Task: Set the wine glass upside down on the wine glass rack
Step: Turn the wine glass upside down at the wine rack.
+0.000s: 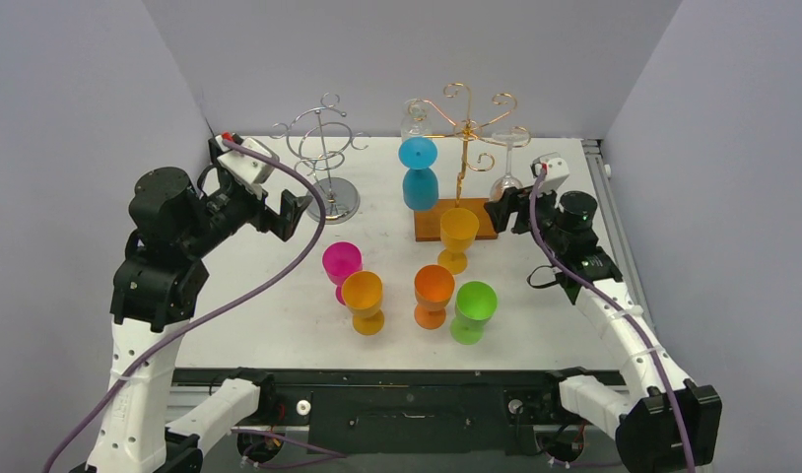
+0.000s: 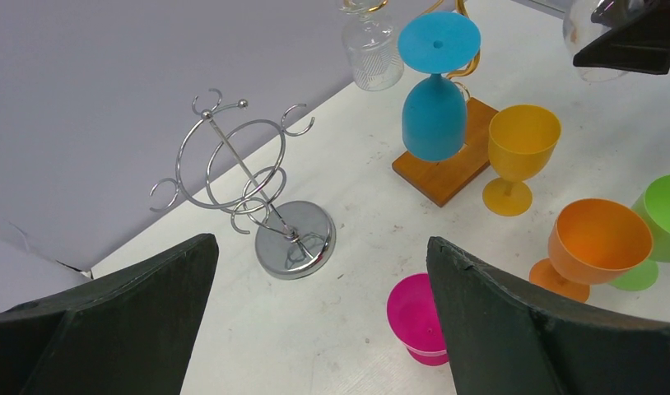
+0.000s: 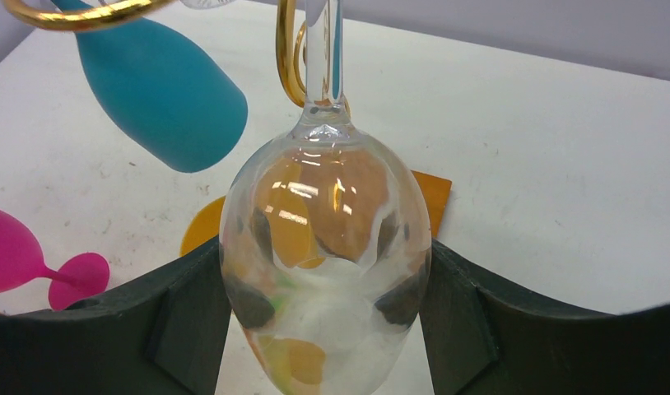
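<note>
A clear wine glass (image 3: 325, 189) hangs bowl-down, its stem (image 3: 323, 49) rising beside a hook of the gold wine glass rack (image 1: 466, 123). My right gripper (image 3: 323, 251) is shut on the bowl, one finger against each side; in the top view it (image 1: 508, 207) is beside the rack's right arm, holding the glass (image 1: 505, 184). A blue glass (image 1: 419, 172) hangs upside down on the rack's left side. My left gripper (image 1: 294, 212) hovers open and empty near the silver rack (image 1: 323, 148); its wrist view shows the silver rack and several glasses.
Upright goblets stand in front of the gold rack: yellow (image 1: 457, 236), pink (image 1: 341, 264), amber (image 1: 364, 301), orange (image 1: 434, 294), green (image 1: 473, 308). A patterned clear glass (image 1: 414, 120) hangs at the rack's back left. The rack's wooden base (image 1: 429, 229) lies mid-table.
</note>
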